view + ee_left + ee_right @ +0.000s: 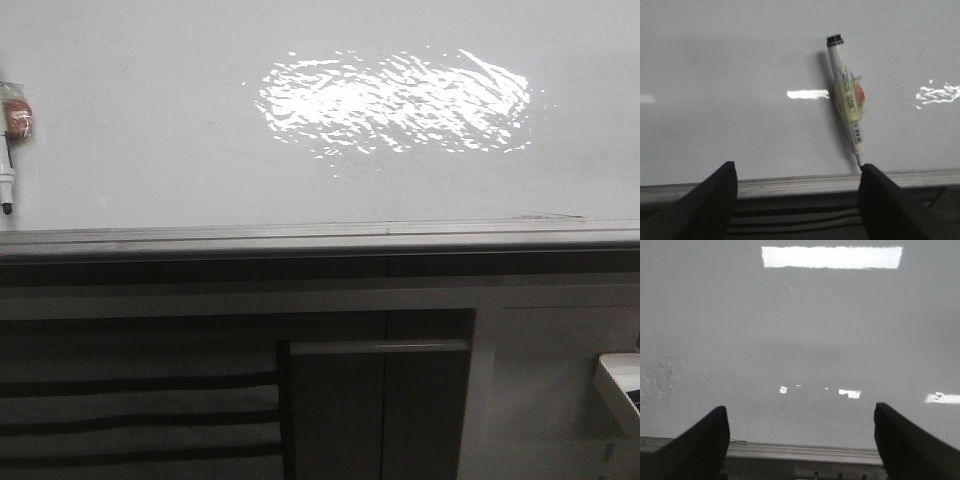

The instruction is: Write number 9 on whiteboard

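The whiteboard (180, 130) fills the upper front view, with a rippled glare patch and a grey metal ledge (320, 238) along its lower edge. No number 9 shows on it. A white marker (847, 97) with a black cap end and a yellowish wrap with a red spot sticks to the board, tip down near the ledge; it also shows at the far left of the front view (8, 150). My left gripper (797, 192) is open and empty, just below the marker. My right gripper (801, 440) is open and empty, facing bare board (800, 340).
Below the ledge stand dark cabinet fronts (380, 400) with a horizontal handle (378, 347) and slatted panels (130, 410) at the left. A white object (622, 385) juts in at the lower right edge.
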